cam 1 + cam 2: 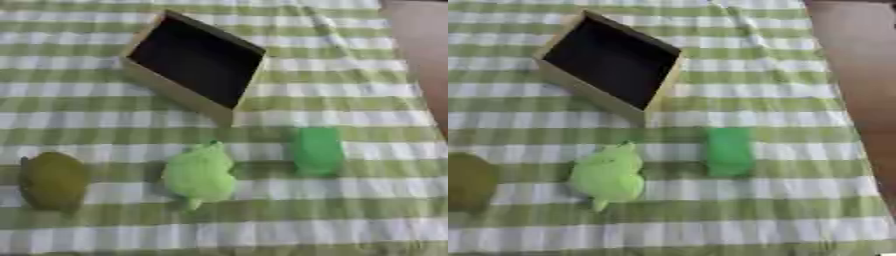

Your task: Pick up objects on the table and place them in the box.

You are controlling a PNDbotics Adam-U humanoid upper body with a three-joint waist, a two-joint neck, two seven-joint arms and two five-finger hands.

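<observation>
A tan box (pixel 166 85) with a dark inside lies open at the upper left of the green-and-white checked cloth. Below it three objects lie in a row. An olive-brown rounded object (pixel 54 180) is at the far left. A light green lumpy object (pixel 199 175) is in the middle. A darker green rectangular block (pixel 317 151) is to the right. Neither hand shows in either view.
The checked cloth (pixel 350 210) lies on the table. Its right edge runs down the right side, with brown table top (pixel 859 75) beyond it. A crease (pixel 750 35) in the cloth runs from the top toward the block.
</observation>
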